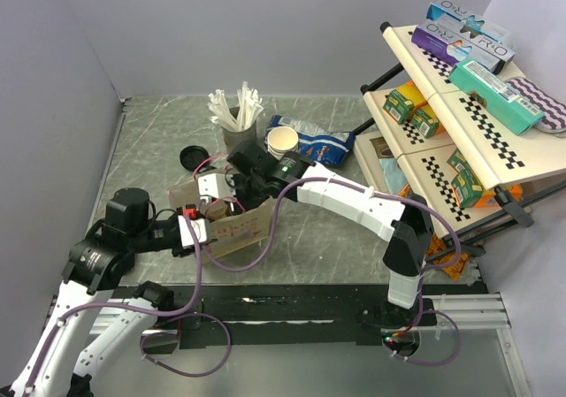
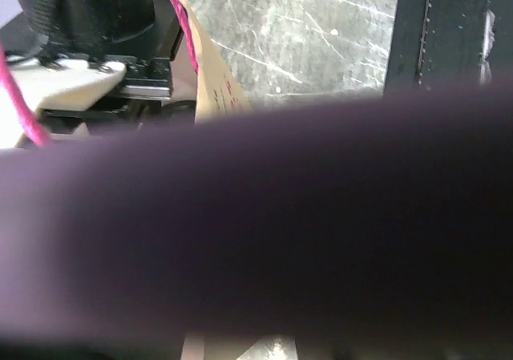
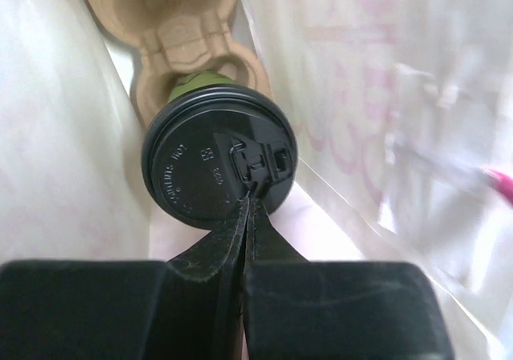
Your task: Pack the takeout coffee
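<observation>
The takeout coffee point(image 3: 216, 163) stands upright inside the brown paper bag point(image 1: 243, 229), seated in one socket of a moulded pulp cup carrier point(image 3: 188, 31) on the bag floor. Only the round black lid and a sliver of the green cup wall show from above. The bag stands open-topped on the table point(image 1: 354, 238), left of its centre and nearer the near edge than the far edge. The right gripper point(image 3: 250, 196) reaches down into the bag. Its two black fingers are clenched together with nothing visibly between them, and their tips rest on the near part of the lid, at the sip tab. The left gripper point(image 1: 202, 231) sits at the left end of the bag, against its rim. It is open and not grasping the paper, though a blurred purple cable point(image 2: 256, 216) fills most of the left wrist view. On the far side of the bag, a stack of cream paper cups point(image 1: 283, 141) stands beside a cup of white stirrers point(image 1: 237, 114). A loose black lid point(image 1: 193, 156) lies to their left and a blue-and-white snack packet point(image 1: 314, 141) to their right. A tilted display rack point(image 1: 460, 105) holding boxes occupies the right edge of the table.
</observation>
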`<state>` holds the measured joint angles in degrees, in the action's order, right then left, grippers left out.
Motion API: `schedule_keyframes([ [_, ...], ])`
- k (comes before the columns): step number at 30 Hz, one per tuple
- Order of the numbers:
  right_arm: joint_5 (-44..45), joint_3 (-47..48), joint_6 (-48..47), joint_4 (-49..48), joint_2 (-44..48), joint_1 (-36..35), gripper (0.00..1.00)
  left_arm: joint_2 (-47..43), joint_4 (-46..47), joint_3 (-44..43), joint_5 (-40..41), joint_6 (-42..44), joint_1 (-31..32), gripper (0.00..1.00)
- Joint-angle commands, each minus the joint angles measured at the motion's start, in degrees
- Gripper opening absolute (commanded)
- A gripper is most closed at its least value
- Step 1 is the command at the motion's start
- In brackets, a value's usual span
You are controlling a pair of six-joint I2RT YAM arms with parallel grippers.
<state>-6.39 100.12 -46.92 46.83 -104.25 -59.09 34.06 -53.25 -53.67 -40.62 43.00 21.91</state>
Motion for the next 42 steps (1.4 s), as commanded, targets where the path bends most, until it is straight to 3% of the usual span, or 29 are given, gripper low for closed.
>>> schedule_keyframes([
  [1, -3.71, 6.75, 3.41, 0.63, 3.79, -0.76, 0.00, -0.58, 1.92, -0.91, 2.03, -1.61, 0.15, 0.52],
  [12, 1.29, 9.66, 5.25, 0.81, 3.87, -0.15, 0.00, -1.63, 6.14, -2.93, 5.28, -7.31, 0.15, 0.67],
  [20, 1.91, 9.75, 4.55, 0.46, 7.21, 0.03, 0.00, -0.40, 7.73, -7.94, 7.92, -12.76, 0.15, 0.72],
  [36, 4.02, 15.81, 6.84, -2.27, 9.59, 4.86, 0.00, 5.56, 7.72, -22.43, 14.43, -13.47, 0.15, 0.78],
  [39, 4.72, 15.64, 8.32, -2.62, 10.99, 5.91, 0.16, 7.32, 9.21, -25.50, 15.22, -14.61, 0.15, 0.79],
  [40, 4.72, 15.46, 8.68, -2.71, 11.86, 6.35, 0.32, 7.85, 9.83, -26.13, 15.66, -14.96, 0.15, 0.79],
  [42, 4.90, 14.67, 9.73, -2.71, 12.75, 7.23, 0.54, 9.08, 11.50, -27.97, 18.37, -17.07, 0.15, 0.82],
])
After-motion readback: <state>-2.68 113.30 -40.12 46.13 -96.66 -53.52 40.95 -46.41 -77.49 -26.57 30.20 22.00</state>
